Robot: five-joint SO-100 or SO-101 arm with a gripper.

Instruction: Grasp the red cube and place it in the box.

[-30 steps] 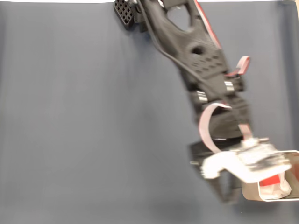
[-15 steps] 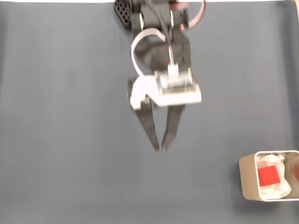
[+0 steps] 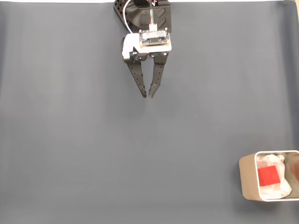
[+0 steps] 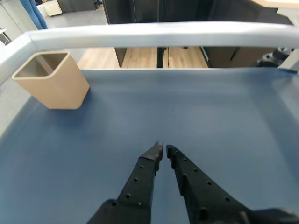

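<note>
A dark blue-grey mat covers the table. In the fixed view the beige box sits at the lower right, cut off by the frame edge, lined with crumpled white paper. The small bright red cube lies inside on the paper. The gripper, far off near the top, holds nothing, its fingers nearly pressed together. In the wrist view the box's inside is hard to make out.
</note>
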